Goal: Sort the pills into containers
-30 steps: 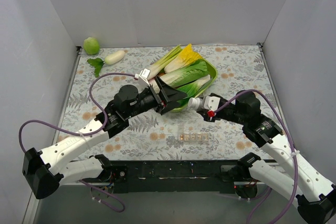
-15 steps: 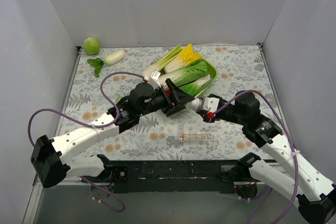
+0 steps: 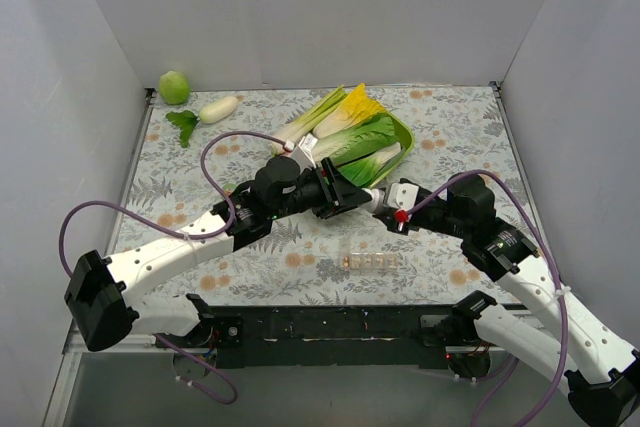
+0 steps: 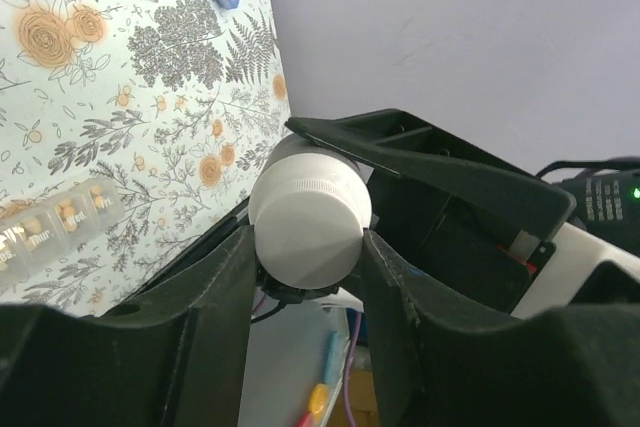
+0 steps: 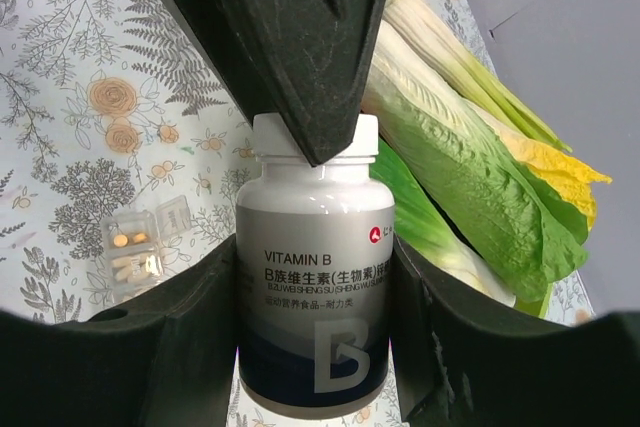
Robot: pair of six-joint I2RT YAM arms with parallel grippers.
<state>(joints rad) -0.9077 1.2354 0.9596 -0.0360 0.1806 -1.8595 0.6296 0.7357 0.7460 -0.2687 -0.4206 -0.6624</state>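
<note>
Right wrist view, label of the bottle [image 5: 315, 287]: "VITAMIN B" in capitals. Beneath it is a line of Chinese characters opening "B族维生素(生物素)"; the remainder and the finer line below are illegible. A large "B" stands on the dark lower band. Small red logo, unreadable. Left wrist view, lids of the containers [image 4: 60, 222]: lettering present, too blurred to read.

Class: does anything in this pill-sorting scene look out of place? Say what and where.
Yes: a green bowl of leafy vegetables sits in the middle, and a radish lies at the far left; neither suits pill sorting.
</note>
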